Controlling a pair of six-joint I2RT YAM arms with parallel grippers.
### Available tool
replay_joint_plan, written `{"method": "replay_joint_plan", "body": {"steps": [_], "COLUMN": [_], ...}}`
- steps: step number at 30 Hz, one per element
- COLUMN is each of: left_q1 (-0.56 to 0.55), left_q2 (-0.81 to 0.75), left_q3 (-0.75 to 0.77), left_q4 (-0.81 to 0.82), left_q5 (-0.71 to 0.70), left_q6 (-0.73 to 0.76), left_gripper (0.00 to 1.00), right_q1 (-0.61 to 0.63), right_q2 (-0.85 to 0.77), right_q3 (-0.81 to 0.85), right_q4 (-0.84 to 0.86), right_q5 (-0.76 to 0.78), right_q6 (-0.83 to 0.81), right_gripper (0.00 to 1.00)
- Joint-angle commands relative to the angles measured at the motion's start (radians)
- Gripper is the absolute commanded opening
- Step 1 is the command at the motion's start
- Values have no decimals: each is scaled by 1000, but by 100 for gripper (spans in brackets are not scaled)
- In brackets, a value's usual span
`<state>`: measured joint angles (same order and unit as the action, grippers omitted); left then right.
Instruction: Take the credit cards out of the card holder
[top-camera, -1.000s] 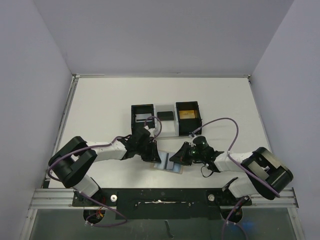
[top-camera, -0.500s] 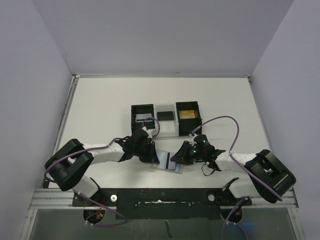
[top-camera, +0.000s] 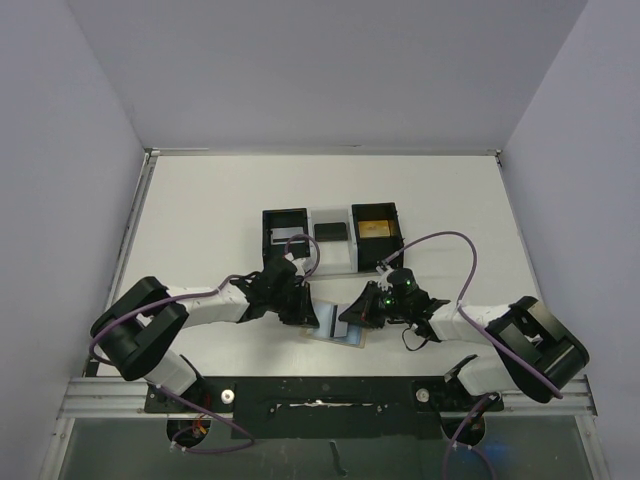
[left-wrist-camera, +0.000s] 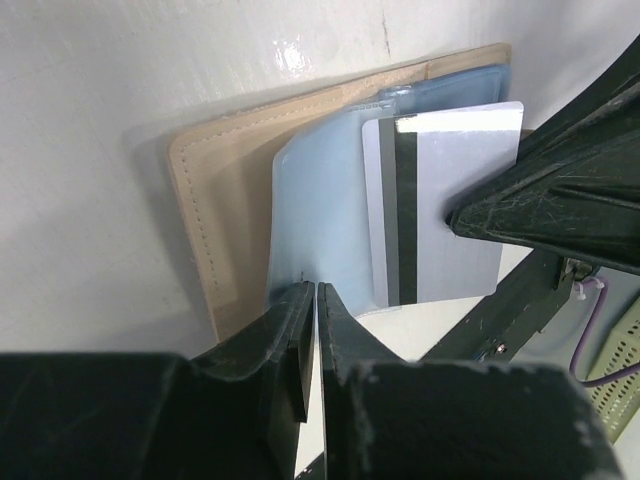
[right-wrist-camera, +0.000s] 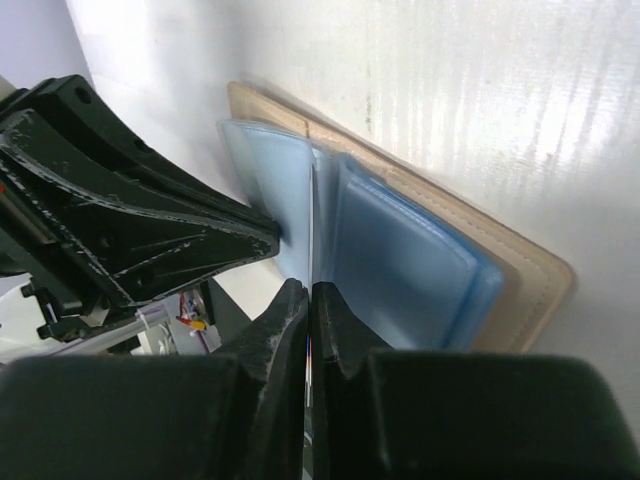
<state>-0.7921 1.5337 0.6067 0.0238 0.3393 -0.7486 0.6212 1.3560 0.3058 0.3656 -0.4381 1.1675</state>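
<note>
left gripper (left-wrist-camera: 315, 290): jaws almost together, nipping the near edge of a blue-grey panel of the card holder; panel curls up
card holder (left-wrist-camera: 200, 190): lying open on the table (top-camera: 200, 220), tan side down, near the front edge, between both grippers
credit card (left-wrist-camera: 440, 170): white, dark stripe, partly out of panel pocket
right gripper (right-wrist-camera: 310, 292): clamped tight on the credit card's edge

The top view looks down from high behind the near edge over the whole counter (top-camera: 200, 220), while the two wrist views, very close and facing each other from left and right, share the open card holder (left-wrist-camera: 195, 230).
</note>
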Motion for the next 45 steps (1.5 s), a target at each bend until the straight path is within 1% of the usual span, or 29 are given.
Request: {"method": "replay_joint_plan", "body": {"steps": [1,3,6,10,12,14,16,18,22,24,26,28,30,32,35,36,39,41,44,45], "left_q1": [1,2,7,22,22,23,26,31,49,64,81,100,129,163,227,266,372,449,546,578], "left_q2": [-16,-97,-221,-309,-338,-371,-412,-446,-525,-565,-604,-638,-655,-653,-641,-631,-609,-635,-721,-732], "left_q3": [20,-1,-43,-64,-64,-64,-61,-59,-55,-47,-28,-15,1,19,43,46,134,172,157,143], "left_q4": [-47,-58,-37,-35,-37,-52,-78,-104,-142,-172,-212,-247,-295,-340,-323,-331,-386,-408,-386,-387], "left_q5": [-61,-112,-168,-179,-186,-213,-245,-269,-284,-293,-298,-297,-304,-334,-287,-274,-213,-154,-136,-148], "left_q6": [19,5,-23,-27,-11,-4,3,17,60,81,108,150,214,241,270,282,341,375,417,429], "left_gripper": [8,8,10,14,16,16,20,25,30,33,36,42,49,53,59,60,65,67,80,82], "right_q1": [-10,-23,-57,-97,-102,-89,-67,-48,4,13,15,15,23,26,11,5,1,4,21,29], "right_q2": [-43,-103,-193,-263,-279,-275,-247,-187,-60,1,29,23,-19,-84,-162,-179,-209,-215,-217,-216], "right_q3": [35,50,77,121,126,110,106,133,158,153,152,157,164,163,177,190,243,289,359,389], "right_q4": [-66,-151,-262,-381,-369,-288,-237,-248,-213,-180,-150,-144,-189,-250,-329,-359,-420,-443,-455,-455], "right_q5": [13,30,11,-7,-14,-50,-62,-32,61,79,76,62,74,115,165,174,195,201,230,247], "right_q6": [-37,-58,-107,-153,-149,-113,-94,-105,-87,-75,-75,-83,-103,-120,-162,-181,-242,-280,-349,-370], "right_gripper": [0,0,0,0,0,0,0,0,0,0,0,0,0,0,0,0,0,0,0,0]}}
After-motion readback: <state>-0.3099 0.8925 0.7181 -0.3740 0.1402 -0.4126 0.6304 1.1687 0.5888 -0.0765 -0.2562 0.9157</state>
